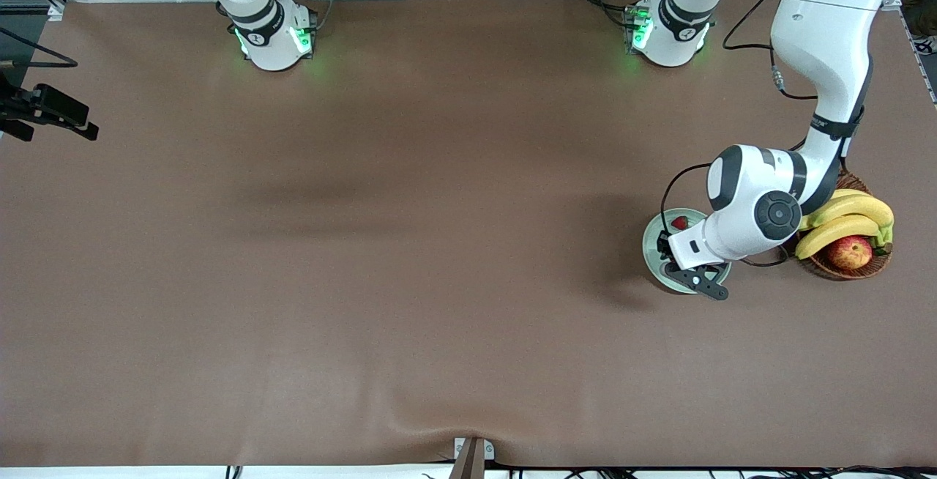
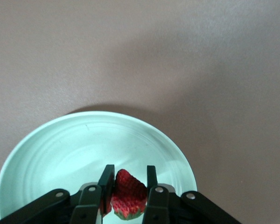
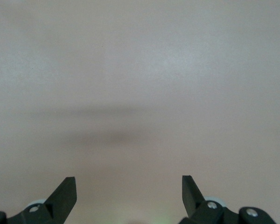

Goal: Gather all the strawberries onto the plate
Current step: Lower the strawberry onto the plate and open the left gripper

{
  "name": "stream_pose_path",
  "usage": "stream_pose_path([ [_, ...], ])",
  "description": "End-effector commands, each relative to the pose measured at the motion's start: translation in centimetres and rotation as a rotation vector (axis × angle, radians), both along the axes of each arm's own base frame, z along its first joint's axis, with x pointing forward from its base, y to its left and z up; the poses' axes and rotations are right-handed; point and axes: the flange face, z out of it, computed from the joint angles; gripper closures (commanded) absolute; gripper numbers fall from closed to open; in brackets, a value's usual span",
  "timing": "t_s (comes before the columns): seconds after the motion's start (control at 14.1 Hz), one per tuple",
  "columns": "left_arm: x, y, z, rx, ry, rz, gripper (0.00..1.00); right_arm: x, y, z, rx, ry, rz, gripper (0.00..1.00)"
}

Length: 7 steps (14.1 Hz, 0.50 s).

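Note:
The pale mint-green plate (image 1: 651,253) lies near the left arm's end of the table, beside a wicker basket. My left gripper (image 1: 666,247) is low over the plate. In the left wrist view the left gripper (image 2: 129,171) is opening around a red strawberry (image 2: 127,196) with a green cap, over the plate (image 2: 60,149). In the front view a strawberry (image 1: 680,223) shows red on the plate next to the hand. In the left wrist view part of a second strawberry shows behind the left finger. My right gripper (image 3: 129,185) is open and empty over bare table; its hand is at the left edge of the front view.
A brown wicker basket (image 1: 842,271) with bananas (image 1: 842,219) and a red-yellow apple (image 1: 849,251) stands a short way from the plate, toward the left arm's end. The left arm reaches over the basket. The black right gripper is at the right arm's end.

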Motion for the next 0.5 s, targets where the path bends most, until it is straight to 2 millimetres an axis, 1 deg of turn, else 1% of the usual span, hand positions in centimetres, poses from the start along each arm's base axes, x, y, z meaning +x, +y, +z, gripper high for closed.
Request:
stream_pose_path([
  [0.0,-0.3,0.1,0.5,-0.003,0.001,0.0,0.07,0.0,-0.2,0.4,0.002,-0.003,-0.007,0.0],
  [0.07,-0.2,0.1,0.8,-0.003,-0.003,0.002,0.0,0.0,-0.2,0.4,0.002,-0.003,-0.01,0.0],
  [0.43,0.8,-0.1,2.0,-0.008,-0.033,0.008,0.0,0.1,-0.1,0.4,0.003,-0.005,-0.007,0.0],
])
